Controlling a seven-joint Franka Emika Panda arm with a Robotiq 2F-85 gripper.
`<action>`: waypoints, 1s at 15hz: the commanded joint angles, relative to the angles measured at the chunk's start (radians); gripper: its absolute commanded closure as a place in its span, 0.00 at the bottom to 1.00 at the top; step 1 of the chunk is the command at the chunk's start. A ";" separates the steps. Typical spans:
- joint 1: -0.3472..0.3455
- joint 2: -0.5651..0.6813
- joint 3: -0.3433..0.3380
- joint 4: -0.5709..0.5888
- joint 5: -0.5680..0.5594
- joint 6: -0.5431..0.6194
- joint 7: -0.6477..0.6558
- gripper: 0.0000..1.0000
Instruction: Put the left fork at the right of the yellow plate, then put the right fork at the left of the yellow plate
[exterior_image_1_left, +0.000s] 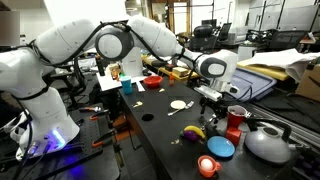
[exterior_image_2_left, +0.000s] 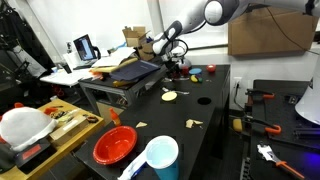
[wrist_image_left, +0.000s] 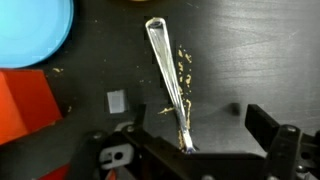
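In the wrist view a silver fork (wrist_image_left: 166, 75) lies on the black table, with yellow crumbs beside it. Its near end reaches in between my gripper's (wrist_image_left: 197, 140) two fingers. The fingers stand wide apart and do not touch the fork. The small pale-yellow plate shows in both exterior views (exterior_image_1_left: 178, 104) (exterior_image_2_left: 170, 96). My gripper (exterior_image_1_left: 211, 96) (exterior_image_2_left: 172, 61) hangs low over the table a little beyond the plate. A second fork lies beside the plate.
A blue plate (wrist_image_left: 30, 30) (exterior_image_1_left: 221, 148) lies near the fork, with a red object (wrist_image_left: 25, 105) beside it. A red cup (exterior_image_1_left: 235, 120), a metal kettle (exterior_image_1_left: 265, 143), a red bowl (exterior_image_2_left: 115, 145) and a blue cup (exterior_image_2_left: 160, 155) stand around.
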 joint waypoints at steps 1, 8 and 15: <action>-0.012 0.055 0.012 0.106 -0.002 -0.070 -0.029 0.28; -0.019 0.064 0.019 0.152 0.012 -0.108 -0.026 0.71; -0.016 0.002 0.019 0.092 0.060 -0.105 0.046 0.99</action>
